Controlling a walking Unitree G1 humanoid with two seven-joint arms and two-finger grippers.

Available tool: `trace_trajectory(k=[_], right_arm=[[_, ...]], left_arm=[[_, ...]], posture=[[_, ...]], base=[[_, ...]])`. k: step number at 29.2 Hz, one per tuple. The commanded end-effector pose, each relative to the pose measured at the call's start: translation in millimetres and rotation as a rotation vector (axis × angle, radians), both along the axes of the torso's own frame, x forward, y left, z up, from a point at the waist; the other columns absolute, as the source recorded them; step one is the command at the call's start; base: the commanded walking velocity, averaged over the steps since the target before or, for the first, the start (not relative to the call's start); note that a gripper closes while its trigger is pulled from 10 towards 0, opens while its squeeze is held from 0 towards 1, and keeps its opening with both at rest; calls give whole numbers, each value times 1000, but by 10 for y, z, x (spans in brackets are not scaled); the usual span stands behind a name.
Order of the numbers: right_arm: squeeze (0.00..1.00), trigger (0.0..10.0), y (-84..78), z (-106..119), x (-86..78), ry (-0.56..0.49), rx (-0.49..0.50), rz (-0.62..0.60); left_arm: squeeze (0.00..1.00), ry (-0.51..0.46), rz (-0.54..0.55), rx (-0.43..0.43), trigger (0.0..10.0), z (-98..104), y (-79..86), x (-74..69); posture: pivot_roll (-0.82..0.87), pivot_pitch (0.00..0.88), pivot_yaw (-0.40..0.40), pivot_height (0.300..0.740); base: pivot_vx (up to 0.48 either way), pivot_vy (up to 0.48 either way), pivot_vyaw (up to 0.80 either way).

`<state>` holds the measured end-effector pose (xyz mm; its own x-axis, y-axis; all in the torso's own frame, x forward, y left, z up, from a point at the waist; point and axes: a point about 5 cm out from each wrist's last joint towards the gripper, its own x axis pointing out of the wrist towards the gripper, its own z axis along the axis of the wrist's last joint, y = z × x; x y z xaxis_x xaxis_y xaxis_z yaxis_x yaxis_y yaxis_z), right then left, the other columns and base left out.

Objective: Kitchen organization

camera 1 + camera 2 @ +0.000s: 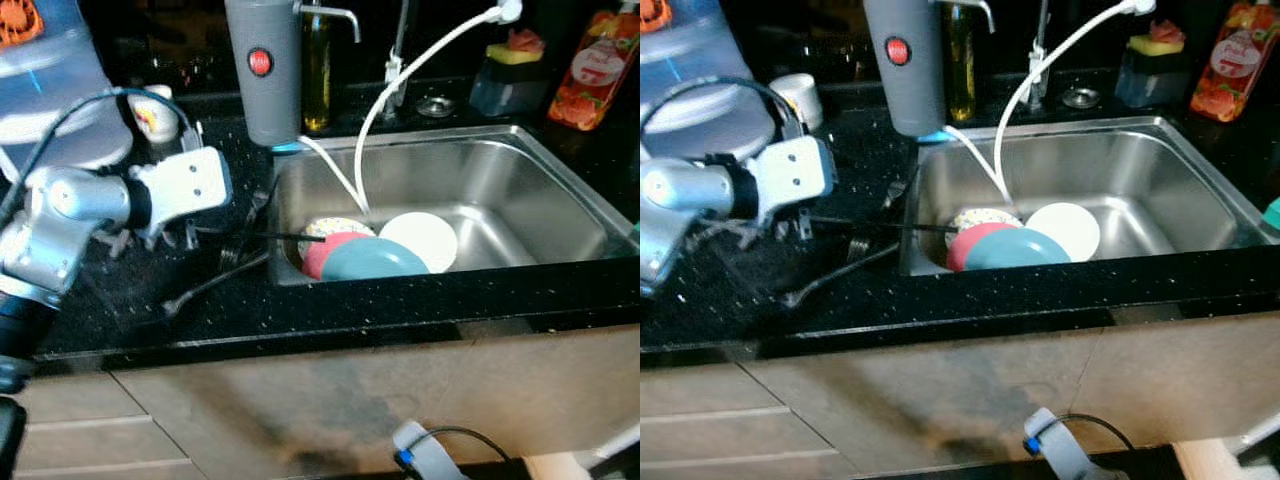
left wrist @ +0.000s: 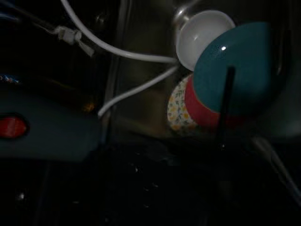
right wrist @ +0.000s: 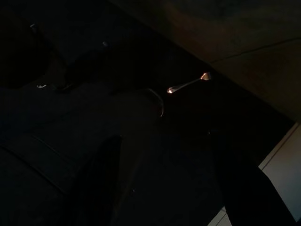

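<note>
Reaching across the black speckled counter (image 1: 330, 310), the left arm holds its white wrist block just left of the sink (image 1: 520, 190), and the left gripper (image 1: 262, 236) points rightward toward the basin's near-left corner. One thin black stick (image 1: 290, 237) stretches over the sink's left rim, its tip touching or just short of the stacked dishes; whether the fingers stand apart or together I cannot tell, since neither shows plainly.

Inside the sink, at the near-left corner, lies the stack: a teal plate (image 1: 375, 260) nearest and on top, a pink-red plate (image 1: 322, 252) under it to the left, a flowered plate (image 1: 335, 227) behind those, and a white plate (image 1: 420, 238) to the right, partly covered by the teal one. In the left wrist view the stick crosses in front of the teal plate (image 2: 235, 66) as a dark bar.

On the counter below the gripper, between arm and sink rim, lies metal cutlery (image 1: 215, 280), including a long-handled piece angled toward the near left. Two white hoses (image 1: 375, 120) curve down into the basin behind the plates. A grey cylinder with a red button (image 1: 263, 65) stands at the far-left corner of the sink, with an oil bottle (image 1: 317, 70) just right of it. A sponge holder (image 1: 510, 75) and an orange soap bottle (image 1: 595, 70) sit at the far right.

The right gripper (image 3: 164, 188) hangs idle in the dark, its fingers set apart.
</note>
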<state>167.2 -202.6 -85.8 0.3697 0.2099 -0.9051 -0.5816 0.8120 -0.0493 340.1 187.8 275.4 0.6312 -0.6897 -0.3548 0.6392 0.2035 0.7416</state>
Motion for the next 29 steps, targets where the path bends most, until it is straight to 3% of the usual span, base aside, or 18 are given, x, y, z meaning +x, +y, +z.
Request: trace_trajectory(k=[1, 2, 8, 15, 18, 23, 24, 29], right_arm=[[0, 10000, 8, -6, -8, 3, 3, -10], [0, 10000, 3, -3, -3, 3, 1, -8], [0, 10000, -6, 2, 5, -1, -3, -7], [0, 10000, -11, 4, 8, -5, -6, -8], [0, 10000, -16, 2, 2, -7, -9, -8], [0, 10000, -18, -1, -5, -6, -11, -6], [0, 10000, -19, -4, -14, -5, -11, -7], [0, 10000, -20, -6, -20, -5, -11, -7]], left_arm=[[0, 11, -12, 14, 10000, -58, -42, 53], [0, 59, -30, 24, 10000, -124, -75, 112], [0, 128, -70, 39, 10000, -238, -160, 196], [0, 104, -55, 25, 10000, -228, -216, 302], [0, 70, -32, 0, 10000, -226, -295, 419], [0, 100, -51, 5, 10000, -261, -351, 448], [0, 142, -87, 34, 10000, -326, -386, 437], [0, 165, -86, 74, 10000, -409, -390, 448]], posture=[[48, 0, 27, 740], [46, 0, 25, 740], [35, 0, 25, 740], [29, 0, 27, 740], [18, 0, 27, 740], [14, 0, 26, 740], [11, 2, 29, 740], [9, 7, 32, 740]], base=[[0, 0, 0], [0, 0, 0], [0, 0, 0], [0, 0, 0], [0, 0, 0], [0, 0, 0], [0, 0, 0], [0, 0, 0]])
